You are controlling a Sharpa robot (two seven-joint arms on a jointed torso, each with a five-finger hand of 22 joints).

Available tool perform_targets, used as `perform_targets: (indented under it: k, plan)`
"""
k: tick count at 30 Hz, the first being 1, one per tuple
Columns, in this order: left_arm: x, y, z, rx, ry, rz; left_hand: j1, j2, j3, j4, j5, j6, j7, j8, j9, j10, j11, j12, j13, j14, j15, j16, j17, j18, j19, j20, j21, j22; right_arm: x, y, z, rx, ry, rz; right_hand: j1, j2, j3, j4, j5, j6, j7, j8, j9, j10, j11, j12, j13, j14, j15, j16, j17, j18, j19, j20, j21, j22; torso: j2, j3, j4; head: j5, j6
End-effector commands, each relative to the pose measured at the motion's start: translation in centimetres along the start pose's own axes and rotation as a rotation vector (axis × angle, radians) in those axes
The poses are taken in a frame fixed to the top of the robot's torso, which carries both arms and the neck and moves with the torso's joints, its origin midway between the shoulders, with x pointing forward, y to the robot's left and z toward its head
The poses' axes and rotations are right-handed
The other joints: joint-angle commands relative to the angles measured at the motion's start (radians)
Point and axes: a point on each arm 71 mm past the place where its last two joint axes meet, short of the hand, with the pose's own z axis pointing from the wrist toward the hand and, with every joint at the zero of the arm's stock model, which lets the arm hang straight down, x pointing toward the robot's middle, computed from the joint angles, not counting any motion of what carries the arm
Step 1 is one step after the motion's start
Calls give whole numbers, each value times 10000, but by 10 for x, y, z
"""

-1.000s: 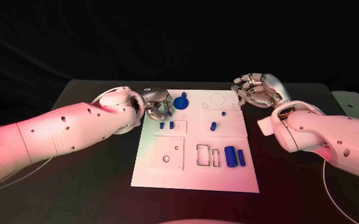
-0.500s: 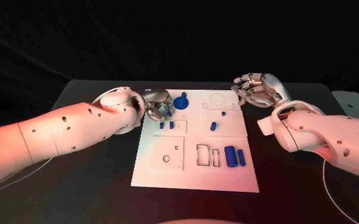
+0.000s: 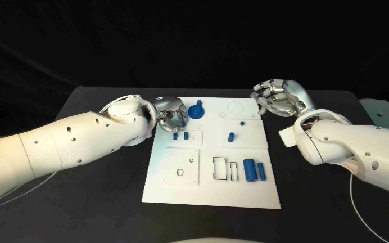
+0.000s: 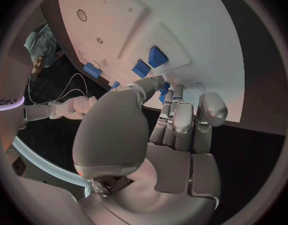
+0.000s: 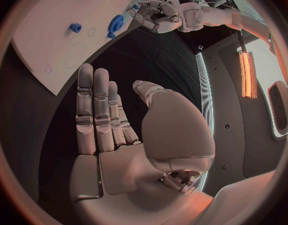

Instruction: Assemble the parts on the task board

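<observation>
Head view: the left hand (image 3: 170, 117) curls its fingers at a small blue peg beside the blue gear-shaped part (image 3: 195, 110) at the white task board's (image 3: 212, 189) far edge; actual contact is unclear. The right hand (image 5: 119, 130), fingers extended, holds nothing off the board's corner.

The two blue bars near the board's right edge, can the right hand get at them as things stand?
Probably yes. The right hand is open and holds nothing, hovering off the board's far right corner, and nothing lies over the bars.

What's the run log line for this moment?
left hand: at small blue peg, grip unclear | right hand: open, beside task board
</observation>
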Motion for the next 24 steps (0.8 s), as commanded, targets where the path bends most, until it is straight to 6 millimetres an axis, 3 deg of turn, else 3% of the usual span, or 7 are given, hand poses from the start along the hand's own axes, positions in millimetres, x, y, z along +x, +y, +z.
perform_targets:
  k: [1, 9, 15, 17, 18, 22, 24]
  plan:
    - [0, 0, 0, -58, 41, 5, -4, -86, -64, -5, -31, -70, 1, -58, -16, -109, 36, -75, -15, -107, -8, -76, -109, 88, -121, 1, -104, -111, 1, 1, 0, -135, 59, -27, 76, 16, -38, -11, 48, 6, 83, 31, -11, -87, -20, -25, -13, 67, 35, -62, 13, 35, 57, -19, -54, -14, 4, -1, 0, 2, -7]
    - [-2, 3, -4, -29, -170, -18, 65, -48, -290, 5, -25, -177, 26, -226, -73, -511, 99, -133, -36, -619, 59, -407, -1073, 250, -599, 77, -683, -859, 0, -1, 1, -101, 192, -98, 182, -28, -27, -97, 49, 13, 86, 43, -24, -142, -15, -76, -72, 43, 40, -124, 47, 33, 47, -17, -84, -51, -2, -6, -6, 2, 0]
    - [-10, 7, -13, 461, -1121, -1072, 99, 54, -801, 130, -28, -247, 13, -360, -109, -929, 114, -8, -31, -1431, 82, -926, -2457, 456, -1303, 100, -1579, -1923, 0, -7, 3, -84, 960, -514, 869, -257, 495, -665, -182, 502, 103, -126, -284, 83, 14, -1663, -1235, 75, 19, -422, 272, 25, 97, -69, -74, -129, -7, -18, -13, -34, 38]
    - [-13, 11, -17, 507, -1468, -1863, 8, 88, -1114, 277, -27, -206, 9, -370, -107, -993, 115, 91, -18, -1531, 88, -979, -2673, 482, -1380, 113, -1743, -2099, 0, -9, 3, -66, 1347, -744, 997, -313, 633, -815, -262, 633, 95, -303, -404, 121, 41, -2195, -1586, 156, 14, -451, 335, 20, 142, -102, 3, -82, -19, -10, -10, -115, 76]
    - [-15, 14, -19, 485, -1673, -2502, 72, 176, -1370, 367, -10, -171, 23, -389, -110, -1096, 124, 180, -11, -1856, 95, -1209, -3283, 575, -1661, 118, -2161, -2596, 1, -11, 4, -56, 1629, -937, 1005, -328, 717, -927, -348, 857, 57, -508, -541, 441, 34, -2685, -1956, 296, 8, -478, 423, 23, 200, -152, 127, 2, -22, -6, -7, -149, 90]
    - [-22, 29, -29, 335, -2243, -4737, 121, 294, -1484, 455, 3, -68, 89, -376, -104, -1046, 154, 337, 19, -1759, 113, -1149, -3233, 590, -1667, 125, -2284, -2726, 3, -15, 4, -119, 2555, -1910, 1192, -306, 863, -1297, -594, 1454, -87, -756, -708, 1187, -132, -3429, -2476, 1122, -223, -48, 832, 27, 691, -335, 738, 408, -33, 14, -15, -356, 192]
    - [-26, 36, -35, 307, -2521, -5727, 169, 339, -1507, 484, 7, 17, 120, -365, -103, -1109, 181, 394, 14, -2108, 135, -1421, -3917, 700, -2014, 141, -2777, -3318, 4, -16, 4, -197, 2914, -2582, 1361, -267, 1014, -1511, -477, 1687, -165, -829, -753, 1527, -220, -3656, -2602, 1546, -329, 418, 1163, 20, 978, -440, 1141, 701, -22, 2, -9, -466, 240]
